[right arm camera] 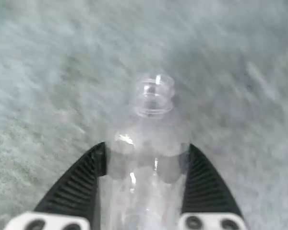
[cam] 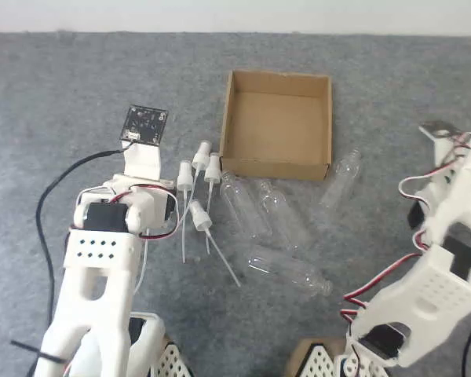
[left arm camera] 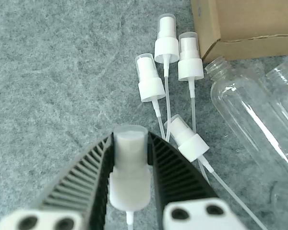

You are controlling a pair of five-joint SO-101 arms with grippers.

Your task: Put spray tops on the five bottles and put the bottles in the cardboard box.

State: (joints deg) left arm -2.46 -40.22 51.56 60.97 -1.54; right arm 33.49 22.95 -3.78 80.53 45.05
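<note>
In the left wrist view my left gripper (left arm camera: 129, 136) is shut on a white spray top (left arm camera: 129, 172), held well above the grey mat. Several more spray tops (left arm camera: 165, 40) lie ahead of it, their thin tubes pointing back toward me. My right gripper (right arm camera: 146, 148) is opening around a clear bottle (right arm camera: 151, 158) whose open neck (right arm camera: 154, 96) points away over the mat. From above, the loose spray tops (cam: 200, 169) lie left of several clear bottles (cam: 285, 217). The cardboard box (cam: 228, 118) stands open behind them.
My left arm (cam: 102, 236) stands at the front left and my right arm (cam: 447, 228) at the right edge. One bottle (cam: 340, 178) lies apart, right of the box's near corner. Grey mat covers the whole table.
</note>
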